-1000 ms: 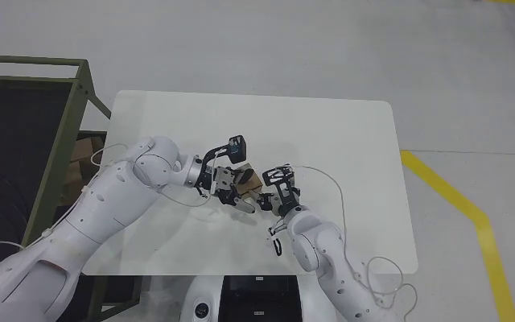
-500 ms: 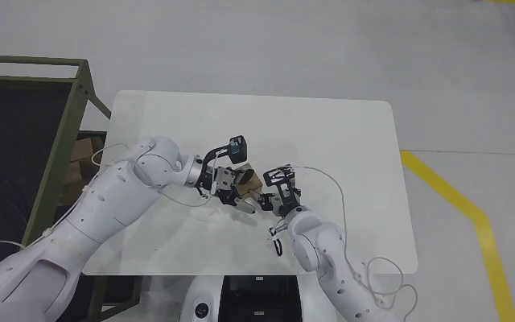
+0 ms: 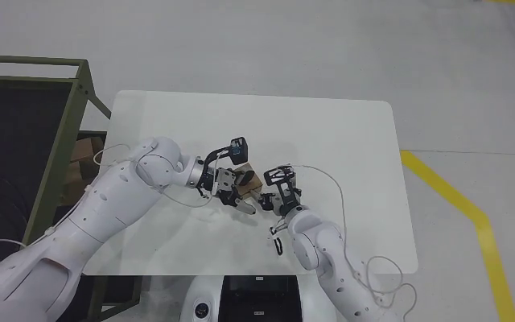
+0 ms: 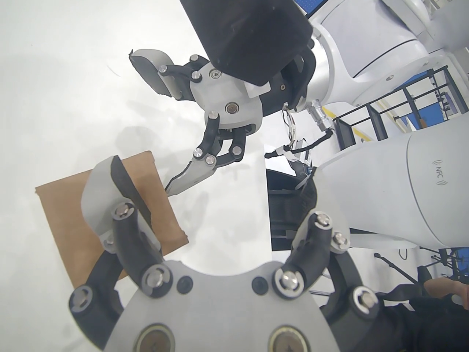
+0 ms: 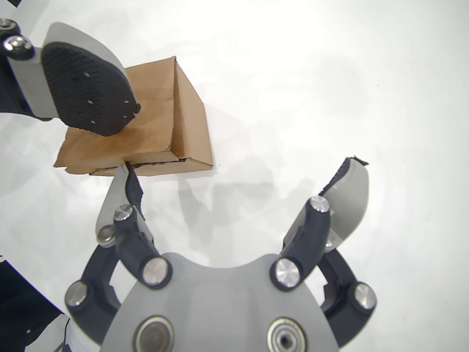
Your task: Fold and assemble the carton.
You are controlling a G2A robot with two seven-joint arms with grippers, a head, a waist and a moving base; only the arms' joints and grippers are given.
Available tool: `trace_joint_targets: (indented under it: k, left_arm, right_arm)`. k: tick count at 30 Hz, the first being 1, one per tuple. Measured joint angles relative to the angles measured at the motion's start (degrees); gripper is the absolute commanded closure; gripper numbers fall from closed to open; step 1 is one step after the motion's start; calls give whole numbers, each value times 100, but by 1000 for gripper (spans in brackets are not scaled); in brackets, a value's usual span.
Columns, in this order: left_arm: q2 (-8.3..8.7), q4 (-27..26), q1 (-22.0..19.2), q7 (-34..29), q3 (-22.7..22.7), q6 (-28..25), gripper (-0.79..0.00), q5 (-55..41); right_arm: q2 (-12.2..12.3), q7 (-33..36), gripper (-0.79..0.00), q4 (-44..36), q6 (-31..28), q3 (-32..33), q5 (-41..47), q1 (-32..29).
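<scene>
- Carton (image 5: 146, 122): brown cardboard, partly folded. I saw it lying on the desk (image 3: 338, 129), toward the near-middle, between the two tools. One end was open, showing an inner wall and a bent flap with a ragged lower edge.
- Left tool (image 3: 231, 191): fingers spread wide, gripping nothing. In the right wrist view, one black textured pad (image 5: 84, 93) lay over the carton's upper panel and seemed to touch it. The other finger stood well off to the side, away from the cardboard.
- Right tool (image 5: 238, 173): fingers likewise spread, nothing pinched. One fingertip (image 5: 126, 175) sat at the carton's lower edge, just where the card met the desk. The other fingertip hung over bare desk, apart from the carton.
- Desk: white, rounded corners. I noted the carton as the one loose item on it.
- Frame (image 3: 56, 121): olive-green metal, beside the desk on the left arm's side, with brown cardboard pieces (image 3: 80, 153) inside it.
- Floor stripe (image 3: 451, 193): yellow, running past the desk on the right arm's side.
</scene>
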Motion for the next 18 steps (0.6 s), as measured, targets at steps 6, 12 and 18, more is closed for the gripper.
trace_joint_targets:
  k: [6,12,18]
  left_arm:
    - [-13,47,-23,15,26,-14,-785,-14]
    - [-23,72,-34,23,35,-23,-785,-20]
    - [-27,92,-46,41,52,-40,-785,-19]
  right_arm:
    - [1,-208,-785,-94,-46,154,338,-102]
    - [-35,-445,-785,-140,117,321,941,-128]
    - [-62,-395,-785,-21,219,308,1064,-8]
